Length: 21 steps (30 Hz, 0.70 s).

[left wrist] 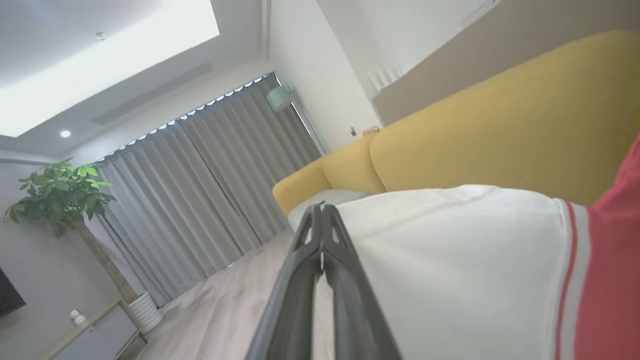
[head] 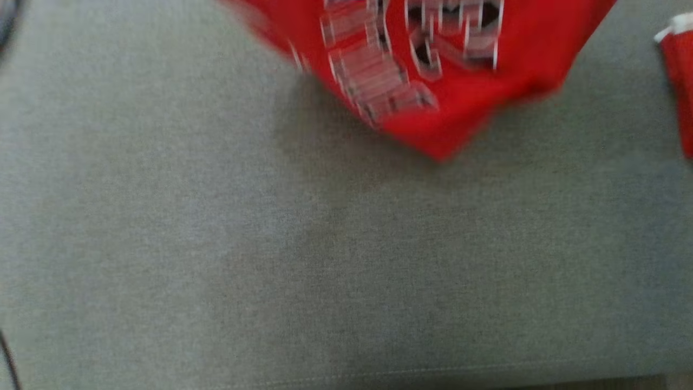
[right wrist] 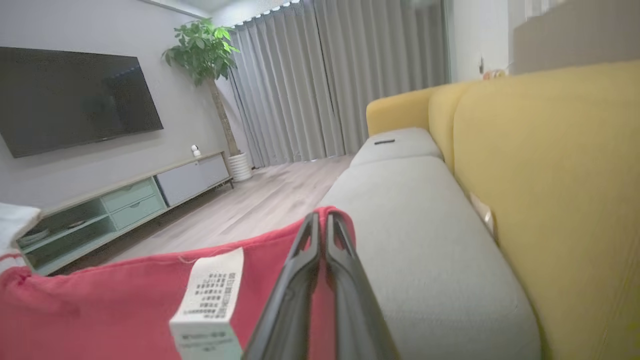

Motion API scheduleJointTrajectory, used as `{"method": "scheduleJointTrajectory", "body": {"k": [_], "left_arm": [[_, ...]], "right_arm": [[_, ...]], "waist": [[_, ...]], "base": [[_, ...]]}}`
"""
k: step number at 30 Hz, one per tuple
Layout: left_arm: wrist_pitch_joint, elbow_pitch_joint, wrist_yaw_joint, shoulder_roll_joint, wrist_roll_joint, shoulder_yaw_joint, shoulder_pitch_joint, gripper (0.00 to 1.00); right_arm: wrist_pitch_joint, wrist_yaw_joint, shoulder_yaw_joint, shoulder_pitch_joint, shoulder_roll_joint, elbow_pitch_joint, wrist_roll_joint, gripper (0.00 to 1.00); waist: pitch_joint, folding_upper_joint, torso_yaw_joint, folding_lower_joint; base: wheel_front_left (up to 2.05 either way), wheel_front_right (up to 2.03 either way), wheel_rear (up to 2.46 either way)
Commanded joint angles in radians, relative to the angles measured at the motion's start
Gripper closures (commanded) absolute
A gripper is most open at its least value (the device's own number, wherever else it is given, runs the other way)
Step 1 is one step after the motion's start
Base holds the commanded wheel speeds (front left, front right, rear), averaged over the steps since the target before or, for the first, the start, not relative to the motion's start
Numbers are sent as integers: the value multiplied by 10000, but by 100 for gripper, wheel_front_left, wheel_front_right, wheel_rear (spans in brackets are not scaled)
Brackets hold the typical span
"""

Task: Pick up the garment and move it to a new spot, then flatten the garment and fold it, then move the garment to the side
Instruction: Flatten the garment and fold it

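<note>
The left gripper (left wrist: 322,212) rises from bottom centre, jaws pressed together. The garment (left wrist: 450,270), white with red stripes and red at the right edge, occupies the lower right, touching the gripper's right finger. Sofa (left wrist: 500,130): upper right. Curtains (left wrist: 200,200): centre. Plant (left wrist: 60,192): left.

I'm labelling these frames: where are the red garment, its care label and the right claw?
red garment (head: 471,108), head view, plain red cloth under the print.
care label (right wrist: 210,300), right wrist view, middle of the white tag.
right claw (right wrist: 324,216), right wrist view, between its closed fingertips.
</note>
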Motion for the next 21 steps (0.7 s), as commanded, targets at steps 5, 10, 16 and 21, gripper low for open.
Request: {"method": "scheduleJointTrajectory", "body": {"k": [5, 10, 16, 21], "left_arm": [[-228, 1985, -215, -649, 688, 424, -3517, 100], [-523, 2966, -39, -1089, 1636, 196, -5422, 100], [-573, 1505, 363, -1089, 2325, 172, -5348, 100], [-574, -57, 716, -813, 2147, 320, -2988, 100]], "right_arm": [[-77, 21, 1, -2278, 182, 925, -841, 100], [-559, 21, -116, -3632, 494, 1786, -1537, 100], [-824, 21, 298, -3794, 606, 1901, -2151, 100], [-860, 21, 245, -2402, 316, 1456, -2254, 100]], "waist": [[1051, 0, -170, 0], [1417, 0, -313, 0], [1793, 0, -149, 0], [1699, 0, 99, 0]], "base": [[0, 0, 0], [0, 0, 0], [0, 0, 0], [0, 0, 0]]}}
